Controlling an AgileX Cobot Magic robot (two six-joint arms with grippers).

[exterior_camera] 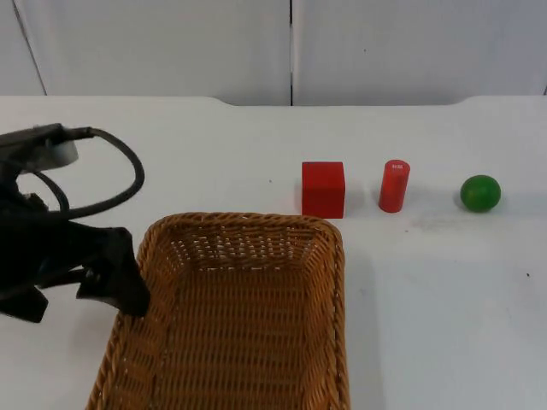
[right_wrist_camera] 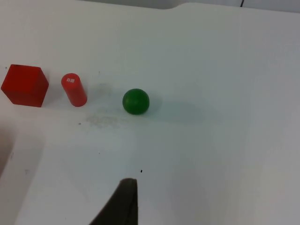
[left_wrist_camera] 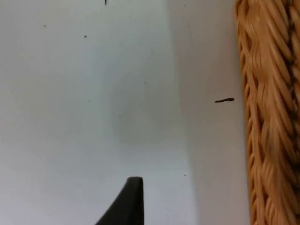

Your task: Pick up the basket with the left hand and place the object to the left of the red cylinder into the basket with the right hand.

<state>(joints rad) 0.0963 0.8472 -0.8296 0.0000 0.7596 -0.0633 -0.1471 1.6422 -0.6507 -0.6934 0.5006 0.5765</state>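
Note:
A large woven wicker basket [exterior_camera: 239,316] lies on the white table near the front; its braided rim [left_wrist_camera: 267,122] is also in the left wrist view. My left gripper [exterior_camera: 128,290] is at the basket's left rim, on its outer side, still a clear gap short of the weave. Behind the basket a red cube [exterior_camera: 323,189] stands just left of an upright red cylinder [exterior_camera: 394,185]. The right wrist view looks down on the cube [right_wrist_camera: 25,86] and cylinder [right_wrist_camera: 74,90], with my right gripper [right_wrist_camera: 123,201] hanging well above the table, apart from them.
A green ball [exterior_camera: 480,193] rests to the right of the cylinder, and the right wrist view has the ball [right_wrist_camera: 136,101] too. The grey partition wall [exterior_camera: 291,47] closes off the table's far edge. Open table top lies at the right, in front of the ball.

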